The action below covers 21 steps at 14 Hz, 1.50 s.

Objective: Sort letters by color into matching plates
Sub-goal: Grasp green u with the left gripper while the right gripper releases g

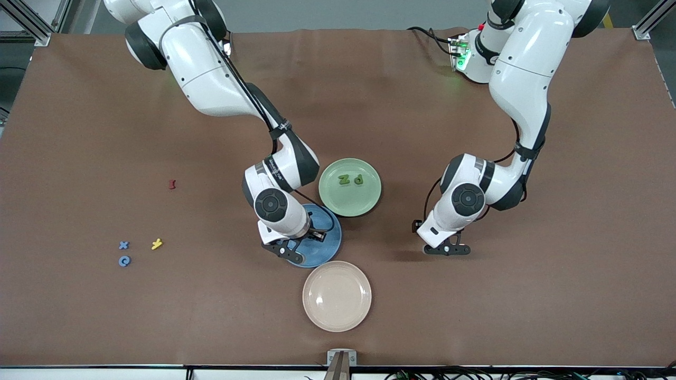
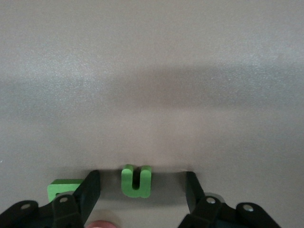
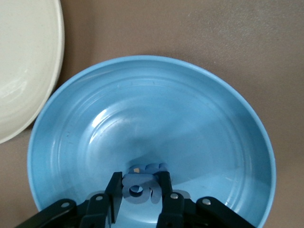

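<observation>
1. The right gripper [image 3: 137,192] hangs low over the glossy round blue plate [image 1: 327,248], its fingers drawn in close on a small blue foam letter [image 3: 137,190] that it holds in the plate's bowl.
2. The left gripper [image 2: 138,190] is down at the brown table [image 1: 475,316], toward the left arm's end, its fingers spread wide on either side of a small green foam U-shaped letter [image 2: 137,180] and not touching it.
3. A second green foam piece [image 2: 64,189] lies just beside one finger.
4. The pale green round plate [image 1: 369,198] holds two green letters [image 1: 351,179].
5. The cream round plate [image 1: 337,295] sits nearest the front camera.
6. A blue X-shaped letter [image 1: 123,245] and a blue round letter [image 1: 124,260] lie toward the right arm's end, near a yellow piece [image 1: 157,244] and a red piece [image 1: 171,184].
</observation>
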Motion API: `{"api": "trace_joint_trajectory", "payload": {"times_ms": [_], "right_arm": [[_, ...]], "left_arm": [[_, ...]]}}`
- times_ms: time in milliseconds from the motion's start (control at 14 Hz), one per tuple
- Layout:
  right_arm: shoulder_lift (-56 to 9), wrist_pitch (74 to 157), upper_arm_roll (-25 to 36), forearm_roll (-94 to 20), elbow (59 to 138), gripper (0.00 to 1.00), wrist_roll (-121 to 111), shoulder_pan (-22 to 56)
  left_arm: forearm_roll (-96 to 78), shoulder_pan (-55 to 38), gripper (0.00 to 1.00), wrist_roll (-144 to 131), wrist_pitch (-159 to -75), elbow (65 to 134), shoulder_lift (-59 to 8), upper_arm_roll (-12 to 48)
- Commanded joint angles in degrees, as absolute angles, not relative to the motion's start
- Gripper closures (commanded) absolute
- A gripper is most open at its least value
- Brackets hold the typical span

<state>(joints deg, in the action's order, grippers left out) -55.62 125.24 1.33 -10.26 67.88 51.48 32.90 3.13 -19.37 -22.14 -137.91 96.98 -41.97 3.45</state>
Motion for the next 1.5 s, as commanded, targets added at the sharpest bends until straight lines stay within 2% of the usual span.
{"api": "trace_joint_trajectory", "payload": {"times_ms": [0, 143, 642, 784, 1141, 1426], "right_arm": [[-56.2, 124.7, 1.6, -10.2, 66.6, 1.0, 52.6, 33.1], [-56.2, 124.7, 1.6, -10.0, 66.6, 1.0, 52.6, 33.1], [-56.0, 123.5, 1.7, -9.9, 66.5, 0.99, 52.0, 32.7], [-55.8, 122.0, 1.7, -9.8, 66.4, 0.99, 51.9, 32.6], [-55.7, 120.9, 1.7, -9.2, 66.4, 0.99, 51.9, 32.4], [-55.5, 118.8, 1.7, -9.3, 65.8, 1.0, 51.9, 32.3]], "left_arm": [[4.1, -19.2, 0.33, -22.1, -138.8, 97.8, -41.5, 3.6], [4.1, -19.4, 0.47, -22.2, -138.8, 97.6, -41.6, 3.6], [4.0, -19.4, 0.8, -22.7, -138.8, 97.2, -41.5, 3.6], [4.0, -19.4, 0.84, -22.7, -138.8, 96.9, -41.3, 3.6], [4.0, -20.7, 0.85, -26.2, -136.3, 96.1, -39.8, 4.3], [3.7, -28.2, 0.85, -36.2, -126.2, 92.4, -37.9, 4.6]]}}
